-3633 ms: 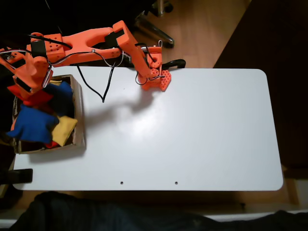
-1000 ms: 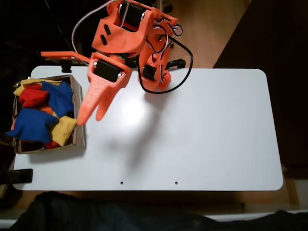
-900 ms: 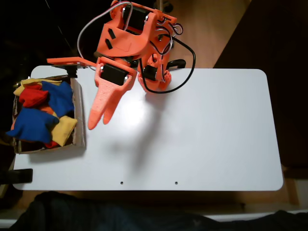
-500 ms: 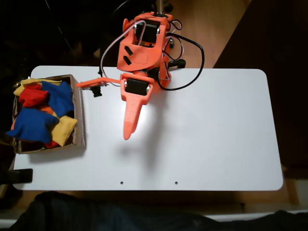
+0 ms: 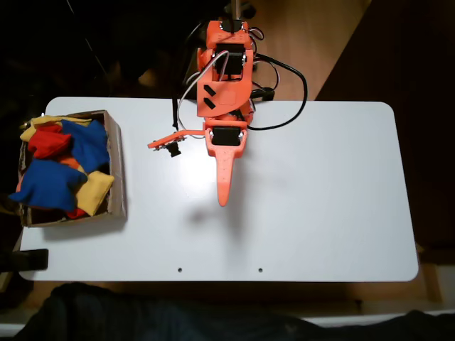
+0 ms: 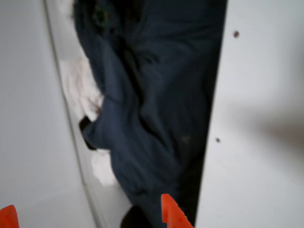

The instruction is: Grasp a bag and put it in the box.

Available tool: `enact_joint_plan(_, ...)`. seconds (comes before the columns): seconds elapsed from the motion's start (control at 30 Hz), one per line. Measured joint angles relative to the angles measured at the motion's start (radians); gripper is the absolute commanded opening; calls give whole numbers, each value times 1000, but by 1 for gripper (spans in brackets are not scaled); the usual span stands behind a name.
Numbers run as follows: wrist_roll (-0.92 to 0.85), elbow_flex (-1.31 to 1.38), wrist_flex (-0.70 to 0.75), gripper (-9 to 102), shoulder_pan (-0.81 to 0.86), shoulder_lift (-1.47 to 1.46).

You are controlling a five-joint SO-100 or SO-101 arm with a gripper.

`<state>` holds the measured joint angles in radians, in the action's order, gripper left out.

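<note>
Fingers of my orange two-finger claw (image 5: 223, 200) are hanging spread and empty over the white table (image 5: 320, 213). At nine o'clock, the red square fabric bean bag (image 5: 48, 142) is resting inside the brown cardboard box (image 5: 116, 170), apparently delivered there.

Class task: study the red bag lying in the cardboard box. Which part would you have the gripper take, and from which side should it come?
Take the red bag by its exposed upper bulge, coming straight down from above. It lies on top of the pile near the box's far corner, with a blue bag tight beside it and walls around, so a sideways approach looks blocked.
</note>
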<state>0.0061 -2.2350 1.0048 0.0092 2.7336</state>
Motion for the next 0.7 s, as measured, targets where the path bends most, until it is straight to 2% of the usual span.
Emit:
enact_joint_plan(0.27, 41, -161, -12, 58, -51, 107)
enact_joint_plan(0.7, 63, -354, -12, 28, -60, 256)
